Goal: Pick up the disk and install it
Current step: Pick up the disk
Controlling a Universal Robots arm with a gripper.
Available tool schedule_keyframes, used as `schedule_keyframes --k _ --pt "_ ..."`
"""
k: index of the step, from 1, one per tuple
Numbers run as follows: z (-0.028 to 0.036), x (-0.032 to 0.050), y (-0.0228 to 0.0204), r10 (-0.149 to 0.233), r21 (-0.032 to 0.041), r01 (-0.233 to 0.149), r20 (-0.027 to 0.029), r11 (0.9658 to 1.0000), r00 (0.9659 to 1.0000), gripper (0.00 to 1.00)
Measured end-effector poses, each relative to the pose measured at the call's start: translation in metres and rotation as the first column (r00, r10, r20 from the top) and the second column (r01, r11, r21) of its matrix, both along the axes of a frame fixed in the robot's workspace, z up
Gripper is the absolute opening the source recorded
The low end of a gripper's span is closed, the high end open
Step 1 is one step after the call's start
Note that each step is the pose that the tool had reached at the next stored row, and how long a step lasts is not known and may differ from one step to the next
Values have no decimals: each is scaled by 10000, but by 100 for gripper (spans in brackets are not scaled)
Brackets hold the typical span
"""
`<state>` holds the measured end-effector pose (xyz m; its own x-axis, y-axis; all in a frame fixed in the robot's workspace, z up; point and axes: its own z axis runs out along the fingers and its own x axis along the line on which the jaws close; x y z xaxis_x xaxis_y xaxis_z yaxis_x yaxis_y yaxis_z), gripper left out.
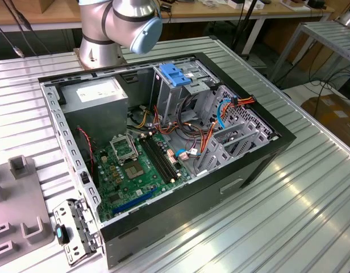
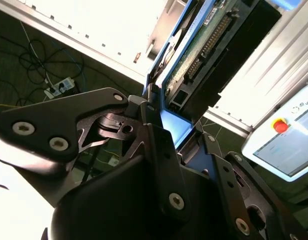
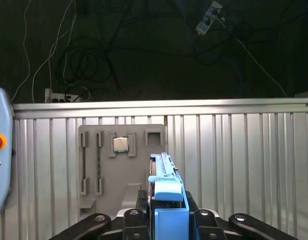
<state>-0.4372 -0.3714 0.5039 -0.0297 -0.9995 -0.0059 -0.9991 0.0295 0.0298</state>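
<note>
Blue rails mark the disk (image 3: 164, 172), clamped at one end in our claw (image 3: 168, 212) and held near the jig (image 3: 121, 165), and we judge so short a hold could let it tilt, slip or jam entering the case (image 1: 232, 182).

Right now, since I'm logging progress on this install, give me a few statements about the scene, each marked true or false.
1. The gripper is shut on the disk. True.
2. The disk sits inside the case. False: it is in the gripper, over the table.
3. The case is open, with its motherboard showing. True.
4. The disk's rails are red. False: they are blue.
5. A chip lies in the grey fixture. True.
</note>
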Motion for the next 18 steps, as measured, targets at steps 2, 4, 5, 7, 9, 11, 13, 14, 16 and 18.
schedule_keyframes --k 2,4,5,7,9,11,13,14,16,18 --pt "1 41 -4 0 -1 0 -1 10000 10000 37" --pt "1 80 -7 1 -1 -1 -1 10000 10000 37" --pt "1 110 -10 1 0 -1 -1 10000 10000 37" --pt "0 155 -14 0 0 0 -1 10000 10000 37" --pt "0 263 -18 1 -1 -1 0 10000 10000 37" --pt "0 344 -19 1 0 -1 0 10000 10000 37" --pt "0 394 -20 0 0 0 0 10000 10000 37" --pt "0 416 -20 0 0 0 -1 10000 10000 37" --pt "0 484 -20 1 0 -1 0 10000 10000 37" --pt "0 547 -20 1 0 -1 0 10000 10000 37"
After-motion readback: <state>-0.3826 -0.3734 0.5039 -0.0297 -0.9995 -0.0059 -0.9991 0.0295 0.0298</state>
